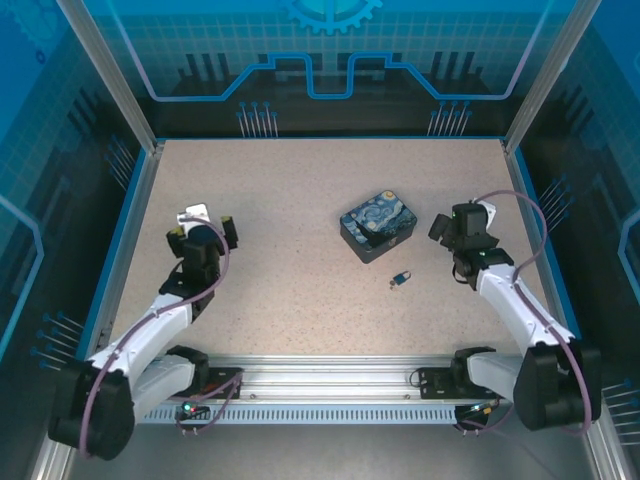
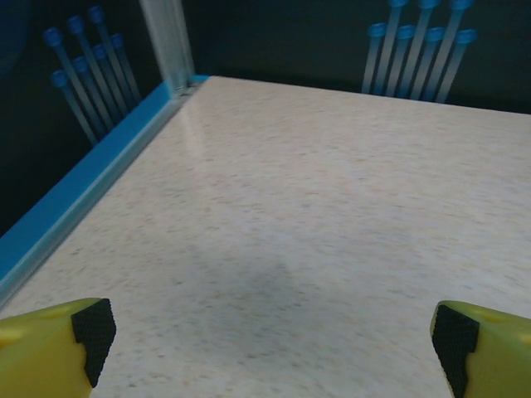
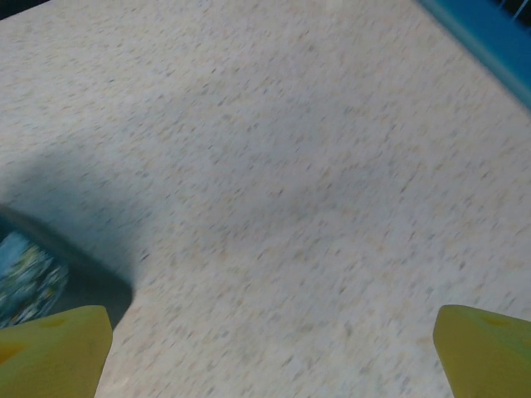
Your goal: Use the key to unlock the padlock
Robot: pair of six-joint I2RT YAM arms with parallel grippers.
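So the padlock (image 1: pixel 403 277) is just sitting loose on the speckled table (image 1: pixel 290 200), right of centre and a bit toward the near edge. It's tiny and bluish. There's a small dark piece (image 1: pixel 392 285) touching it on the near-left side, way too small for me to say if that's the key. Just beyond it, toward the far edge, is a dark rectangular box (image 1: pixel 377 225) with a swirly blue-and-yellow painting on the lid, turned at an angle. The lock is close to the box's near corner but not touching it.

The right gripper (image 3: pixel 270 348) hangs over bare table between the box and the right edge, yellow fingers spread wide with nothing between them. Its wrist view catches a corner of the box at the left.

The left gripper (image 2: pixel 270 348) is over by the left edge, about halfway back and well apart from the lock, black-padded fingers (image 2: pixel 93 333) also wide apart.
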